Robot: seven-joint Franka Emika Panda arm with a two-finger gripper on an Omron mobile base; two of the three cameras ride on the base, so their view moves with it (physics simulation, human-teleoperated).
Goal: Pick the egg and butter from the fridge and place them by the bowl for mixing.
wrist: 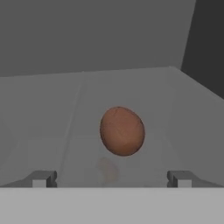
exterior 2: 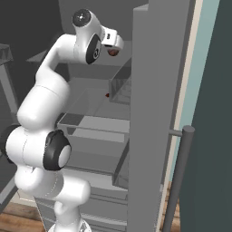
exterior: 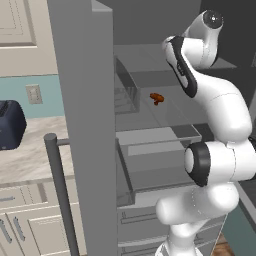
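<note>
approach path: end effector [wrist: 112, 179] jaws spread wide, bare grey shelf [wrist: 52, 122] between them and the egg [wrist: 122, 131]
obstacle ahead: egg alone, centred between the fingertips, nothing beside it
sides: open fridge door [exterior: 87, 125] flanks the arm, clear drawers [exterior: 127, 90] below the shelf
lower shelf: orange-brown lumpy item [exterior: 156, 98], well apart

White arm [exterior: 215, 115] reaches into the open fridge [exterior: 90, 100], orange-brown lumpy item [exterior: 157, 98] on shelf
</note>
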